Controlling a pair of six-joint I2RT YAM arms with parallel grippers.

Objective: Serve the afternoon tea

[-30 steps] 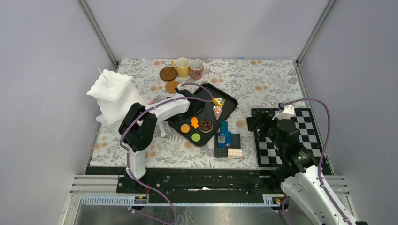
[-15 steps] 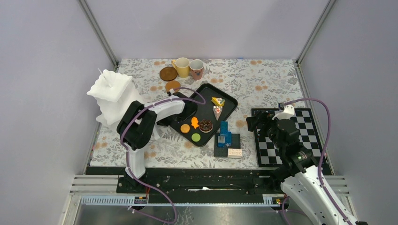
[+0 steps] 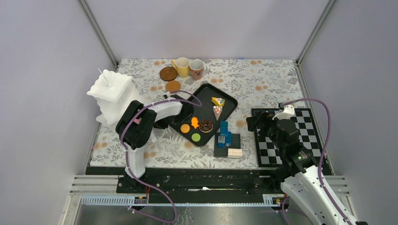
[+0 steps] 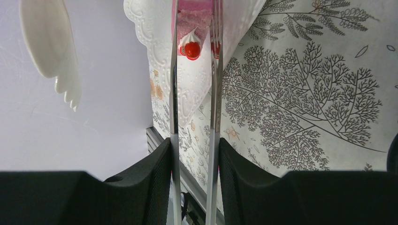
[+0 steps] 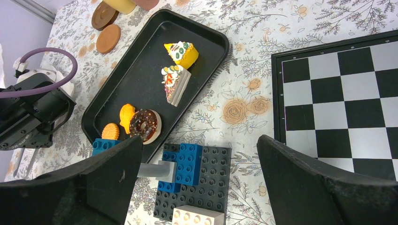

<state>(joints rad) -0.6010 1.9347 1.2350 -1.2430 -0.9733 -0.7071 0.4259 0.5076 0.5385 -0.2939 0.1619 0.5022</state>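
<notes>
Floral-print table [image 3: 263, 79]: serving onto the white lace-edged stand [image 4: 145, 28].
Your left fingers [image 4: 141, 187] clamp metal tongs [image 4: 214, 117], whose tips just ahead pinch the pink cherry-topped cake slice [image 4: 191, 28] for plating; right fingers [image 5: 108, 187] gape empty.

Floral table [image 3: 267, 82]: tray [image 3: 213, 91], mugs [image 3: 182, 67], chessboard [image 3: 312, 129]
</notes>
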